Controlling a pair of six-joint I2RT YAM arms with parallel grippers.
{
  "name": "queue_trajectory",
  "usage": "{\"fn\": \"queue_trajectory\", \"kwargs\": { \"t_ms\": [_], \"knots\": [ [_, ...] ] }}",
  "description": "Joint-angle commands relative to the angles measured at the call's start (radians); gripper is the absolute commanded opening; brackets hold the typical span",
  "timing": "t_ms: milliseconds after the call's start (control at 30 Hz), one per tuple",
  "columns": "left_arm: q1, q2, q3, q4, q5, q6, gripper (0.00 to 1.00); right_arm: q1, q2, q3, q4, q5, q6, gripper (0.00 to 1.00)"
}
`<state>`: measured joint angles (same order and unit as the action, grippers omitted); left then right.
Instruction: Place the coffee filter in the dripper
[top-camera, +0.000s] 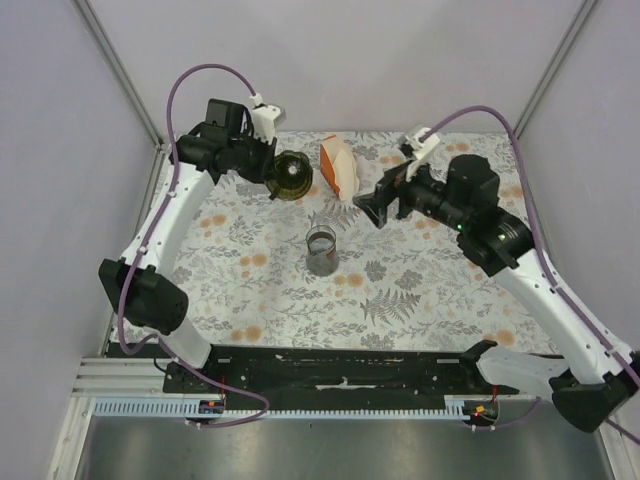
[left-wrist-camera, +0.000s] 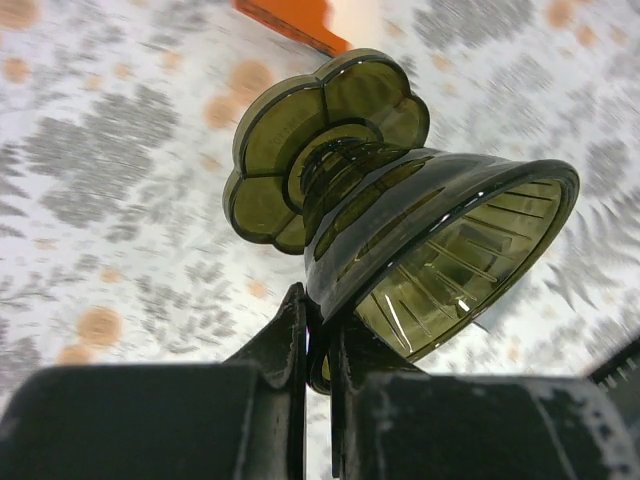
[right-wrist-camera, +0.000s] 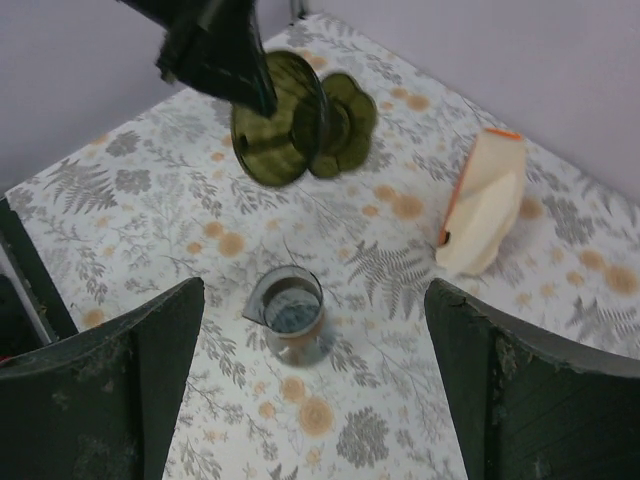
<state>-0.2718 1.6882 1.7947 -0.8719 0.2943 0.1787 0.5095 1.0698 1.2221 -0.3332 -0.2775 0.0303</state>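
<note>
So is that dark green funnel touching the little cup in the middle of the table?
Apart. The right wrist view shows the dripper held aloft, with a clear gap between it and the cup.

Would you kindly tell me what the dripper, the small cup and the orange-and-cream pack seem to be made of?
The dripper: translucent olive-green plastic or glass, glossy, with highlights on its ribbed wall.
The cup: probably clear greyish glass or plastic, its wall see-through.
The pack: likely matte paper or card, no shine.
</note>
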Motion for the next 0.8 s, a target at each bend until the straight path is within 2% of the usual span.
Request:
{"fn": "queue_trajectory", "kwargs": {
  "t_ms": [0,167,267,367,500,667,700,733,767],
  "knots": [
    [-0.076,-0.077,-0.060,-0.150,0.126,-0.018,0.02,0.170,0.169,0.195,-0.032,0.122,-0.133,0.98],
    [-0.110,-0.142,-0.080,-0.190,0.163,-0.027,0.02,0.277,0.361,0.378,-0.154,0.204,-0.219,0.98],
    [-0.113,-0.173,-0.096,-0.191,0.175,-0.031,0.02,0.299,0.439,0.430,-0.207,0.256,-0.237,0.90],
    [-0.113,-0.196,-0.107,-0.196,0.187,-0.022,0.02,0.297,0.490,0.447,-0.236,0.304,-0.240,0.72],
    [-0.116,-0.211,-0.115,-0.203,0.238,-0.021,0.02,0.299,0.536,0.461,-0.237,0.249,-0.230,0.48],
    [-0.115,-0.229,-0.124,-0.205,0.247,-0.013,0.02,0.299,0.559,0.485,-0.276,0.271,-0.192,0.05],
    [-0.113,-0.234,-0.126,-0.205,0.252,-0.012,0.05,0.299,0.561,0.490,-0.294,0.300,-0.182,0.00],
    [-0.113,-0.240,-0.124,-0.207,0.256,-0.008,0.21,0.297,0.561,0.497,-0.318,0.310,-0.172,0.00],
    [-0.113,-0.246,-0.123,-0.208,0.255,-0.005,0.44,0.297,0.564,0.505,-0.354,0.310,-0.167,0.00]
  ]
}}
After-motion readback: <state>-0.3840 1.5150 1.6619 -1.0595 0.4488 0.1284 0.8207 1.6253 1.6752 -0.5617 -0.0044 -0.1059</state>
